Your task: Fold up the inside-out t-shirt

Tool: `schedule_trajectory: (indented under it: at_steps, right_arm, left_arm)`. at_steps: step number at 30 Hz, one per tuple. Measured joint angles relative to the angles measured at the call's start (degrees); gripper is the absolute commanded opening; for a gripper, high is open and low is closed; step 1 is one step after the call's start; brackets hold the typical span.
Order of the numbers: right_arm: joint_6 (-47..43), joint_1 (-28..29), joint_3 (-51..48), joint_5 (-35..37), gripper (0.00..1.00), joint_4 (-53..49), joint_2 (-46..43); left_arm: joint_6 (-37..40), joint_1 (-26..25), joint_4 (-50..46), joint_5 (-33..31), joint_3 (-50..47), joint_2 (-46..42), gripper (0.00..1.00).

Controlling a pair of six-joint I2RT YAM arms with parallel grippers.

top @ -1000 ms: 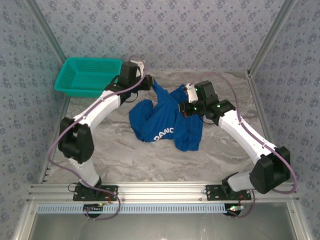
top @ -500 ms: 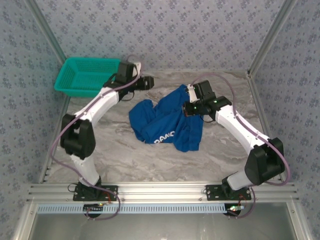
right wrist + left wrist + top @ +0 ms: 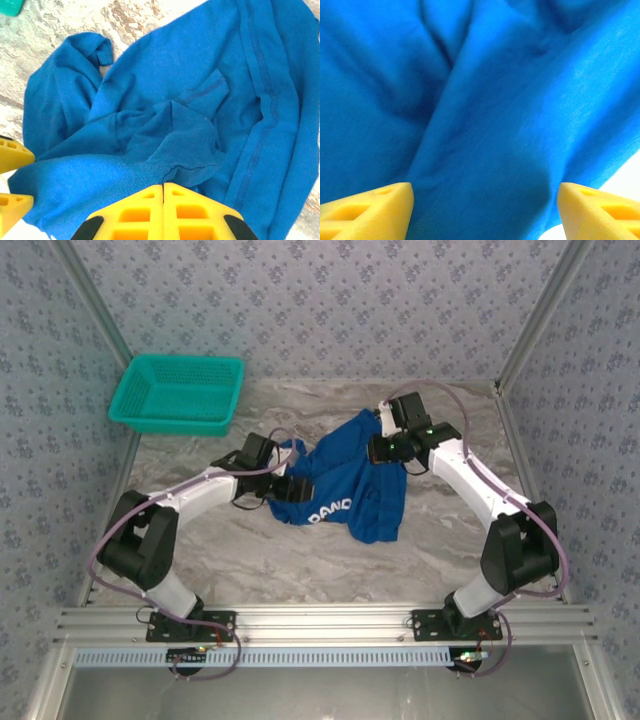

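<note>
Between the spread yellow foam pads (image 3: 367, 212) of the left end effector (image 3: 482, 215), which stands released and wide, lies nothing but creased cloth of the royal-blue inside-out cotton t-shirt (image 3: 485, 100). The cloth is directly below and ahead, and so close that I cannot tell whether the pads touch it. From above, this arm reaches low across the grey marbled tabletop (image 3: 250, 550) and its tip sits at the garment's left edge, pointing right into the heap. The right end effector (image 3: 163, 192) is clenched, its two pads pressed together on a hemmed fold that runs up to their tips. It holds the far right corner, where the cloth rises in a peak. The rest of the t-shirt spreads left of that grip and back toward the arm bases, bunched in the middle of the tabletop, with stitched seams exposed and white lettering (image 3: 330, 508) on its near left part. The heap has no clean long axis; the line from one end effector to the other crosses it from near left to far right. By my reading, the left arm is the nearer one to the loose side, so the coming move depends on it closing on the edge beneath it, opposite the right's hold. A teal plastic mesh basket (image 3: 180, 392) stands well apart at the far left.
</note>
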Motion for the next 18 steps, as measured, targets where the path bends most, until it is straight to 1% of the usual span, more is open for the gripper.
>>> schedule_trajectory:
  at_steps: [3,5,9,12,14,17,18]
  right_arm:
    - [-0.2,0.0,0.4,-0.2,0.0,0.0,0.5]
    - [-0.3,0.0,0.4,-0.3,0.0,0.0,0.6]
    - [-0.4,0.0,0.4,-0.4,0.0,0.0,0.7]
    - [-0.4,0.0,0.4,-0.5,0.0,0.1,0.7]
    - [-0.4,0.0,0.4,-0.7,0.0,0.2,0.7]
    - [-0.4,0.0,0.4,-0.9,0.0,0.7,1.2]
    - [-0.4,0.0,0.4,-0.9,0.0,0.9,1.5]
  left_arm:
    - [1.3,0.3,-0.3,-1.1,-1.8,-2.6,0.77]
    - [1.5,0.5,0.1,-0.6,-2.5,-3.6,0.73]
    - [1.5,0.6,1.6,1.3,-3.0,-3.1,0.58]
    - [1.8,0.7,2.4,2.0,-3.0,-2.4,0.43]
    - [2.1,0.9,2.8,2.4,-3.0,-2.0,0.38]
    - [2.1,1.3,3.1,2.7,-3.0,-1.9,0.24]
    - [1.9,1.4,3.3,2.8,-3.0,-1.9,0.16]
